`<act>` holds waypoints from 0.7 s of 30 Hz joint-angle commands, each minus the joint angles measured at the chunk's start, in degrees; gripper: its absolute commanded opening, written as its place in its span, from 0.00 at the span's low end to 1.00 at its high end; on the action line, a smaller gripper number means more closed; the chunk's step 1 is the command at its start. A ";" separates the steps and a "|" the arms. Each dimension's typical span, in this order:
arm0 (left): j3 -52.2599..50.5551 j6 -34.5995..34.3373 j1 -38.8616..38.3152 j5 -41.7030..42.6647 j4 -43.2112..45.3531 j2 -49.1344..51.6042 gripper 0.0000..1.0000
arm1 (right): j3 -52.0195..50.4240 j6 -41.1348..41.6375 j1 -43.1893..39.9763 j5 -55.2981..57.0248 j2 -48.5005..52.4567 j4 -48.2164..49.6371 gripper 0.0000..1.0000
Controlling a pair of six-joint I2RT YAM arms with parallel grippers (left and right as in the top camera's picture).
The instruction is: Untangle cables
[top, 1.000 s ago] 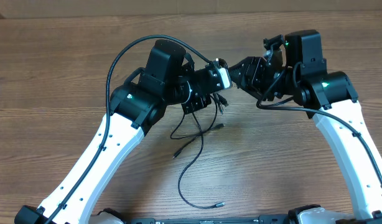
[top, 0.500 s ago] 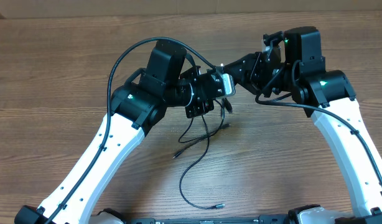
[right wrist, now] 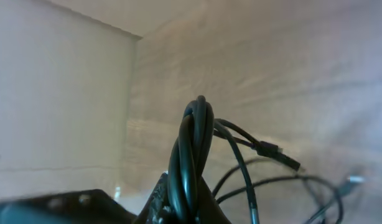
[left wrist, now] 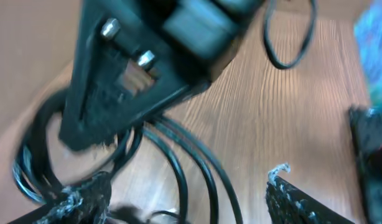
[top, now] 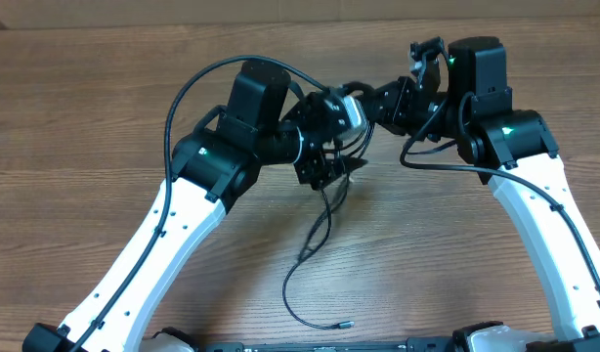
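Cables (right wrist: 192, 143) tight in right claw (right wrist: 181, 208)

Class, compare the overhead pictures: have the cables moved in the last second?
Yes. The cables were drawn away from the robot's base, toward the far edge of the table; only one plug stayed put.
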 commanded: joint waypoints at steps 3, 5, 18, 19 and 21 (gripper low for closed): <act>0.94 -28.55 8.37 1.16 -0.59 -2.01 0.82 | 0.52 -9.86 0.24 0.35 0.13 4.66 0.04; 0.94 -36.33 11.67 1.31 -1.77 -2.01 0.87 | 0.52 -10.08 0.24 0.33 0.13 5.70 0.04; 0.92 -57.64 17.03 18.08 -1.81 -1.99 0.98 | 0.52 -9.33 0.26 -9.20 0.13 15.67 0.04; 0.92 -58.18 16.94 18.01 -1.64 -1.99 0.97 | 0.52 -9.20 0.26 -9.40 0.13 15.78 0.04; 0.92 -60.26 16.96 17.35 -0.94 -1.99 0.97 | 0.52 -9.14 0.26 -11.47 0.13 16.24 0.04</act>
